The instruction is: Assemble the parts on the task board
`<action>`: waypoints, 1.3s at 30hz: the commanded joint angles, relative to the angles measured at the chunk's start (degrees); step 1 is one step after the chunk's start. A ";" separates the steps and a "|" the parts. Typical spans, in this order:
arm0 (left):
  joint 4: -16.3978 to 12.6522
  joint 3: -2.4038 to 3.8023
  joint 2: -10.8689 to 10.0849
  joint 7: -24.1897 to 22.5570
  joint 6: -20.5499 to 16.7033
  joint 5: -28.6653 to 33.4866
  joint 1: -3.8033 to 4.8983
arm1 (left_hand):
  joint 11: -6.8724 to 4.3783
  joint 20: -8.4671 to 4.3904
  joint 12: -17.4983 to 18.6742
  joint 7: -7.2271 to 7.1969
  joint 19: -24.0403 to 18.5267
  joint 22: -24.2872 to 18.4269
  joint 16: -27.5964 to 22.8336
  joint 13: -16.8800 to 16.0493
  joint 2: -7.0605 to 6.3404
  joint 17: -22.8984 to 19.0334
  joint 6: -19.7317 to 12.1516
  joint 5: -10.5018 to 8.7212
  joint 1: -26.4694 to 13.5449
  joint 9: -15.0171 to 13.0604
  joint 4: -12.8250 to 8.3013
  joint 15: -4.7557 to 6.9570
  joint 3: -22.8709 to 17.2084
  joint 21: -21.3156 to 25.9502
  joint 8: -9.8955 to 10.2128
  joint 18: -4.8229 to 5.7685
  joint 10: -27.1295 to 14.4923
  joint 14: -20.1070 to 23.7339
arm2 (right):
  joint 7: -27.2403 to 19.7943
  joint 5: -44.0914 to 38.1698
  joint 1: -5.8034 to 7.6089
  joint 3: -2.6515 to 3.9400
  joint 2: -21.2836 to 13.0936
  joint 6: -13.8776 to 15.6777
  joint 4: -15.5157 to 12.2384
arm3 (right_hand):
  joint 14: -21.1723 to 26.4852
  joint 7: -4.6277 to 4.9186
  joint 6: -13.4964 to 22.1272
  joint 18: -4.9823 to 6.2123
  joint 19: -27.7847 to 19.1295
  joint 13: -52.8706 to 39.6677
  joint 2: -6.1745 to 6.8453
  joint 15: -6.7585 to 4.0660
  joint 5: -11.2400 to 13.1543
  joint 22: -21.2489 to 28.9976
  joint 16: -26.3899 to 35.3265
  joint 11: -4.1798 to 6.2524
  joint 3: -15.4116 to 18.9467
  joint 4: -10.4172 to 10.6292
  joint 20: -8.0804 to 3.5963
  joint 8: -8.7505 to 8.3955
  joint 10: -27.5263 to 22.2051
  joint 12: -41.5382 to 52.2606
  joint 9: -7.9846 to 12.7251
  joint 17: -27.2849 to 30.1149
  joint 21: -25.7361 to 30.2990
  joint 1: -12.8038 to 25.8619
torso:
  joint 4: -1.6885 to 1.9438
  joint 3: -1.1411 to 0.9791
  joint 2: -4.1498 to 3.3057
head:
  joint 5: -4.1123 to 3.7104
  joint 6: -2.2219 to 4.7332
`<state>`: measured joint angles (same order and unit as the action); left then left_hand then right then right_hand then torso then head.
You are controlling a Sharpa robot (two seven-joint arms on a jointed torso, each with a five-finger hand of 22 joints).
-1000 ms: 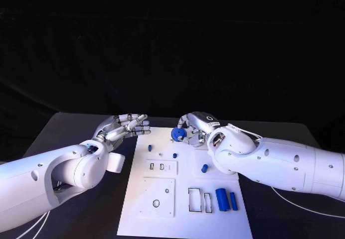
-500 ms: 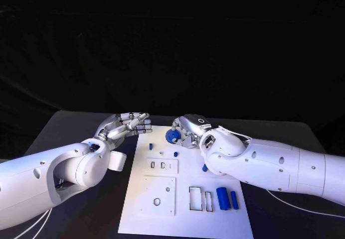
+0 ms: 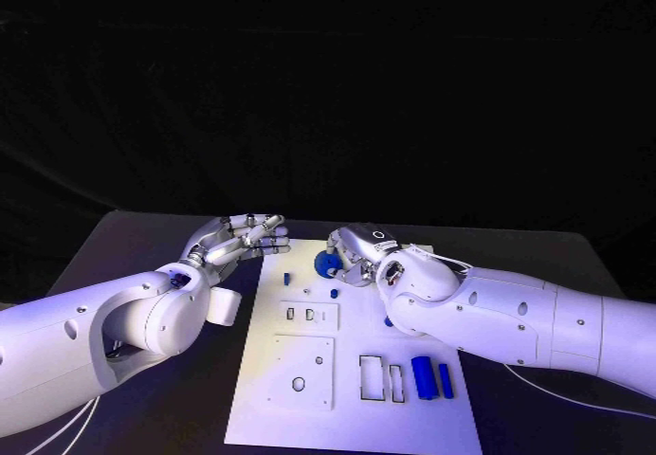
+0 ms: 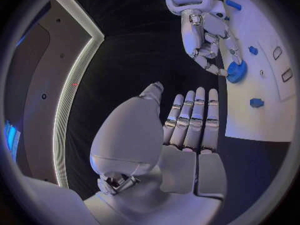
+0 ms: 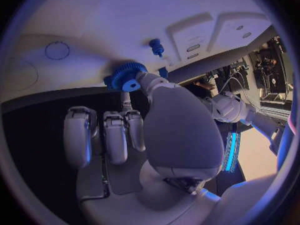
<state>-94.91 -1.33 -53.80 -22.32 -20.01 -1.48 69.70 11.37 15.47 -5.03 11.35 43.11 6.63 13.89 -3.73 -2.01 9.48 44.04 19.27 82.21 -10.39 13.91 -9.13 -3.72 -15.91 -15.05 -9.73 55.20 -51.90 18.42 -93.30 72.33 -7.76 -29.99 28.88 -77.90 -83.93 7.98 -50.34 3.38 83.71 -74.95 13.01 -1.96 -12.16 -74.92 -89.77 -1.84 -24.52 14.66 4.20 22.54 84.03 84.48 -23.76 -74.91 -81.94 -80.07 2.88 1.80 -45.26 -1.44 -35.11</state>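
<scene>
Above the task board (image 3: 342, 379), right hand (image 3: 353, 256) pinching blue gear (image 3: 327, 265).

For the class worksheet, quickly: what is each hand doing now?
Left hand: open, holding nothing.
Right hand: holding a blue gear.

Right hand (image 3: 358, 254) and blue gear (image 3: 327, 264) crowd the task board's (image 3: 353, 417) far end.
</scene>
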 commanded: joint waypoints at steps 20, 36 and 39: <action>-0.36 0.05 -0.11 0.08 0.82 -0.17 0.08 | 0.13 0.03 0.37 2.12 0.51 -0.17 -0.49 0.03 -0.10 0.02 0.18 -0.30 0.33 0.10 0.20 -0.29 0.38 0.46 0.24 -0.55 0.04 0.25 | -1.77 2.00 -0.22 -0.03 0.50 -2.24 0.91 | -6.07 0.45 3.59 -0.33 -0.47 -6.11 1.30 1.73 0.88 -4.72 -0.23 -1.92 3.08 1.92 1.68 -6.21 -0.92 -1.94 2.90 -15.09 1.25 7.63 | -0.04 0.01 0.04 | -0.10 0.37; -0.42 0.05 -0.34 0.21 1.44 -0.17 0.08 | 0.18 0.05 0.48 2.17 0.51 -0.24 -0.61 0.03 -0.13 0.01 0.12 -0.27 0.22 0.13 0.32 -0.33 0.50 0.54 0.30 -0.54 0.01 0.33 | -1.82 5.61 -0.22 -0.03 -0.46 -4.90 1.32 | -6.07 -0.04 1.72 -0.43 -0.13 -6.66 -0.59 1.40 -1.00 -5.22 -0.23 -1.51 4.08 2.04 1.41 -5.56 -0.41 -1.41 2.79 -15.09 0.97 11.45 | -0.03 -0.01 0.04 | -0.03 -0.16; -0.40 0.05 -0.35 0.21 1.46 -0.17 0.08 | 0.18 0.05 0.48 2.17 0.51 -0.24 -0.61 0.03 -0.13 0.01 0.12 -0.27 0.22 0.13 0.32 -0.33 0.50 0.54 0.30 -0.54 0.01 0.33 | -1.49 5.50 -0.21 -0.03 -0.73 -4.52 1.33 | -6.07 -0.05 1.74 -0.44 -0.11 -6.70 -0.66 1.39 -1.03 -5.26 -0.23 -1.50 4.07 2.04 1.40 -5.58 -0.38 -1.38 2.80 -15.09 0.94 11.56 | -0.03 -0.03 0.06 | -0.09 -0.23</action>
<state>-95.17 -1.34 -54.19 -21.87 -19.72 -1.48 69.71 11.37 15.47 -4.82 11.35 43.11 6.47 13.64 -3.73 -2.01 9.48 44.04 19.28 82.21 -10.35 14.07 -9.33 -3.56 -15.68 -15.05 -9.73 55.20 -51.70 16.67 -88.20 72.14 -7.78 -30.62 25.47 -76.57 -83.82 7.97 -48.34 3.47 83.29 -74.93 12.43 -0.61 -12.86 -74.95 -89.77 -3.27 -20.80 16.77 5.44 16.61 83.21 82.84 -21.05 -74.90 -80.82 -69.13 2.83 1.79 -45.23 -1.50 -35.33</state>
